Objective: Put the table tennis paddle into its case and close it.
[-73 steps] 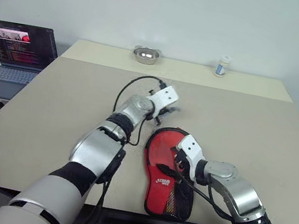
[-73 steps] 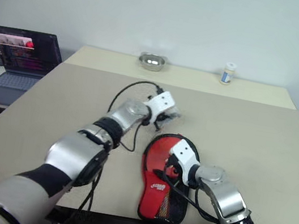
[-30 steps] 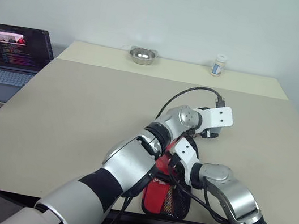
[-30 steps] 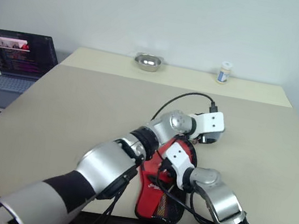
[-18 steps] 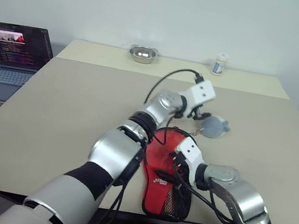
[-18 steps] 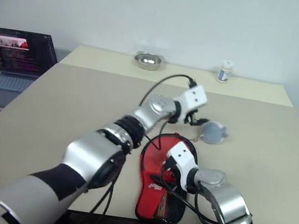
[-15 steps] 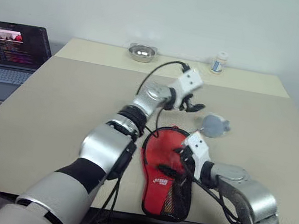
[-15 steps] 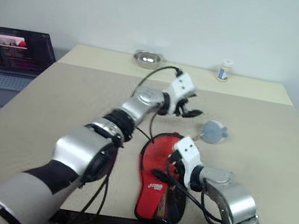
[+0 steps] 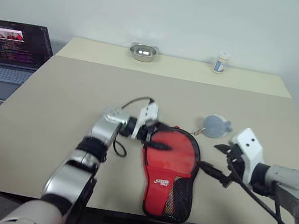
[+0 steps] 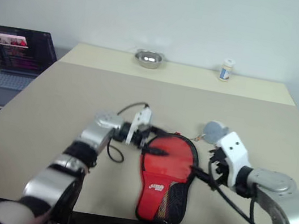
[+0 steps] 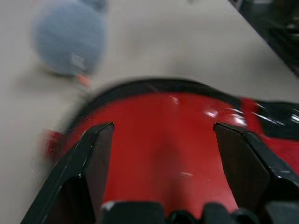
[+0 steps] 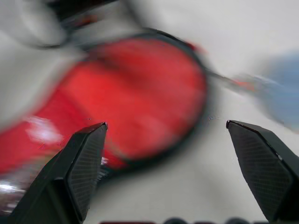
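The case (image 9: 169, 170) lies flat on the counter (image 9: 71, 99) near its front edge, red side up with the white logo and black mesh toward the robot and the rounded head pointing away. Its long axis runs front to back. The table tennis paddle cannot be made out apart from the case; it may already be inside, but that is not certain, and how far the zipper is drawn cannot be told.

The left tool (image 9: 154, 137) sits at the left rim of the case's rounded head, pointing across it toward the right, fingers spread and holding nothing; in the left wrist view the red fabric shows between the two open fingers (image 11: 96, 154). The right tool (image 9: 226, 162) hangs to the right of the case, apart from it, fully open and empty.

The left tool is the nearer one, but any work on the zipper probably falls to the right one. A small grey round object (image 9: 214, 124) lies just beyond the case's head. A metal bowl (image 9: 143, 51), a small bottle (image 9: 221, 62) and a laptop (image 9: 11, 53) stand well away.
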Controlling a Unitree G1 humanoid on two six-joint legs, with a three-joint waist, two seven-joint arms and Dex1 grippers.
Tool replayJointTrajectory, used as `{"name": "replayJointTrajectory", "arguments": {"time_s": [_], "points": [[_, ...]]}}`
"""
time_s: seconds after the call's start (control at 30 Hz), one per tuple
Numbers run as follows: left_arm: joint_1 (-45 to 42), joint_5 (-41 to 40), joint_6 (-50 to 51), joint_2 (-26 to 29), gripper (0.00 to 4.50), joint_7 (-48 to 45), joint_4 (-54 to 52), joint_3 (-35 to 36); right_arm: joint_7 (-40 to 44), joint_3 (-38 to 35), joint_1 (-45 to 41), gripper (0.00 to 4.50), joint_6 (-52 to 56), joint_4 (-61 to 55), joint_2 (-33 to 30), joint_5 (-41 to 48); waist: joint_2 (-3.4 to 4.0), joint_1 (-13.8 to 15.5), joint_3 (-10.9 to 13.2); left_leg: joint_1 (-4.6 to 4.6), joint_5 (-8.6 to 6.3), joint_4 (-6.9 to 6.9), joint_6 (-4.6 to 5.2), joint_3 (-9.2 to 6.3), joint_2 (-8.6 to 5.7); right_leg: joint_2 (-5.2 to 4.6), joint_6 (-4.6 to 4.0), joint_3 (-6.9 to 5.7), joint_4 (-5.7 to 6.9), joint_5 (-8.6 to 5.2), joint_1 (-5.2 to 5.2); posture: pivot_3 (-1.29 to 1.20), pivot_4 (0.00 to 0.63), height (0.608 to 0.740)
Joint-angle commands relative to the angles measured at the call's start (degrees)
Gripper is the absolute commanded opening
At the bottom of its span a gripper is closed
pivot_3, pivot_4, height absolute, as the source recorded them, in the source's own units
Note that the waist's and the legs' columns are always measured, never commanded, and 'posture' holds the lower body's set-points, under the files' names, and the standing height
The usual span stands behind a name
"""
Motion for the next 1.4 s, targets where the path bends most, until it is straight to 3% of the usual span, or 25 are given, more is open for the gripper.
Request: {"name": "replayJointTrajectory", "arguments": {"time_s": [0.03, 0.17, 0.37, 0.53, 0.97, 1.07, 1.4], "points": [[1.7, 0.7, -0.7, -0.7, 3.68, 3.0, -3.0, -2.6, -2.4, -2.1, -4.2, 4.5, -4.4, 3.8, 1.0, -1.2, 0.0, -0.1, 0.0, 0.08, 0.01, 0.0, 0.01, 0.0, 0.03, 0.05, -0.01, 0.02, 0.06, 0.01, 0.02, 0.0, 0.15, 0.74], [0.3, 2.8, -4.5, -2.5, 3.68, 9.7, 3.8, -3.6, -4.2, -0.4, -8.8, 4.5, -8.6, 11.2, 2.8, -2.7, 0.01, -0.1, 0.0, 0.41, 0.08, 0.05, 0.07, -0.02, -0.01, 0.06, 0.23, 0.07, 0.43, -0.15, 0.19, 0.0, 0.15, 0.74], [-1.0, 3.7, -7.9, -3.8, 3.68, 11.5, 9.4, -4.8, -3.0, 5.7, -13.8, 4.5, -19.7, 27.2, 2.7, -8.3, 0.03, -0.1, 0.0, 0.7, 0.08, 0.03, 0.1, 0.03, -0.03, 0.03, 0.23, 0.06, 0.31, -0.15, 0.57, 0.0, 0.15, 0.74], [0.0, 3.4, -8.2, -3.7, 3.68, 10.8, 9.0, -5.5, 0.2, 12.1, -17.7, 4.5, -29.7, 41.9, 2.5, -14.5, 0.04, -0.2, 0.0, 0.73, 0.08, 0.02, 0.1, 0.04, -0.02, 0.02, 0.19, 0.05, 0.3, -0.13, 0.61, 0.0, 0.15, 0.74], [2.6, 3.3, -6.9, -2.9, 3.68, 10.5, 5.5, -6.5, 0.9, 15.5, -24.9, 4.5, -40.8, 60.5, 10.0, -20.9, 0.09, -0.6, -0.1, 0.77, 0.08, -0.02, 0.09, 0.04, 0.0, 0.02, 0.13, 0.06, 0.33, -0.11, 0.63, 0.0, 0.15, 0.74], [2.9, 3.7, -7.3, -2.7, 3.72, 10.5, 5.1, -7.1, 0.6, 15.6, -25.1, 3.89, -41.7, 61.3, 10.7, -22.1, 0.09, -0.6, -0.1, 0.78, 0.08, -0.03, 0.09, 0.05, -0.01, 0.01, 0.09, 0.06, 0.33, -0.09, 0.63, 0.0, 0.15, 0.74], [5.3, 4.2, -6.9, -4.5, 3.72, 10.0, 5.2, -9.3, -1.0, 16.0, -24.3, 0.59, -42.6, 57.2, 11.1, -25.2, 0.19, -0.6, -0.1, 0.94, 0.08, -0.06, 0.09, 0.06, -0.02, -0.02, -0.04, 0.06, 0.3, -0.03, 0.8, 0.0, 0.15, 0.74]]}}
